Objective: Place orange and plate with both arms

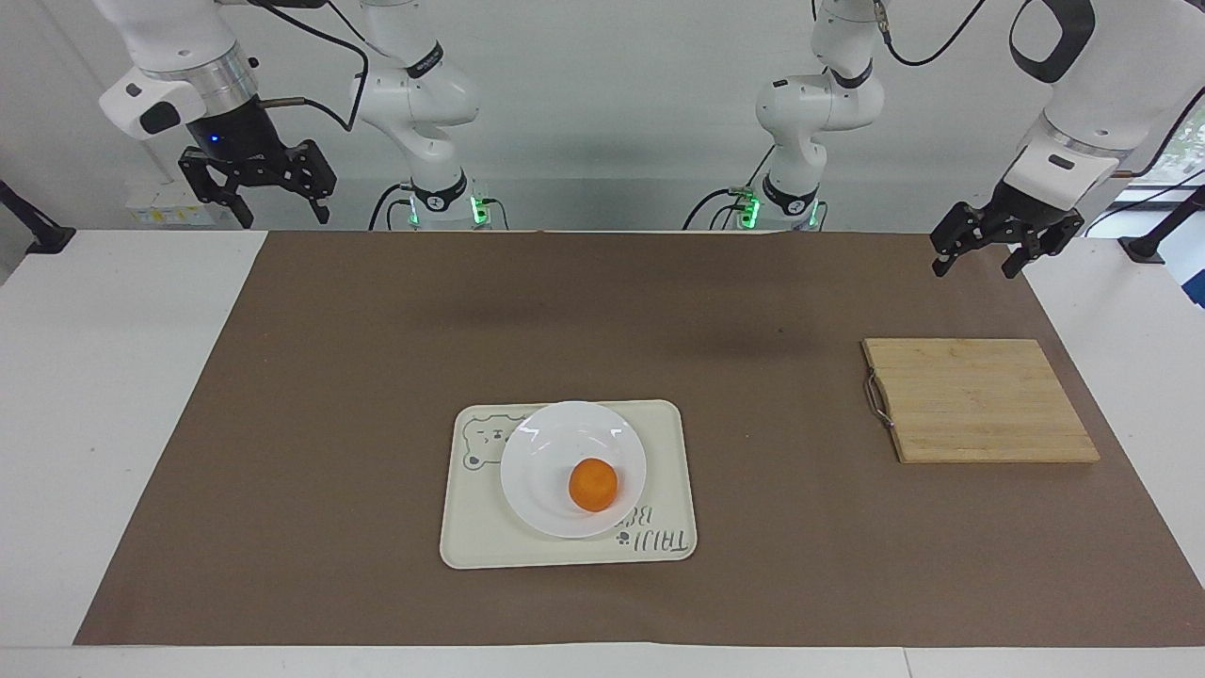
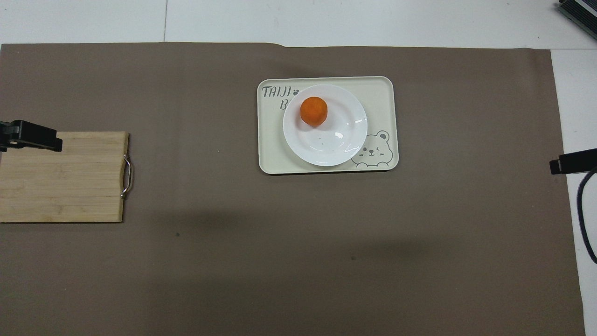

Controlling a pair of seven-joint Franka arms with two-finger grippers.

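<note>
Fingers of the left gripper (image 1: 984,259) and right gripper (image 1: 276,201) spread, empty, well apart from the orange (image 1: 593,485).

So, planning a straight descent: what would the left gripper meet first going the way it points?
The left gripper, open, points down. It would probably meet the brown mat near the cutting board; depth is unclear.

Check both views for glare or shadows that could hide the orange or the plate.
Facing view: the plate shows small highlights near its rim, the orange reads cleanly, and soft arm shadows lie on the brown mat nearer to the robots. Overhead view: faint glints in the plate's well, broad shadow bands well clear of the tray.
</note>
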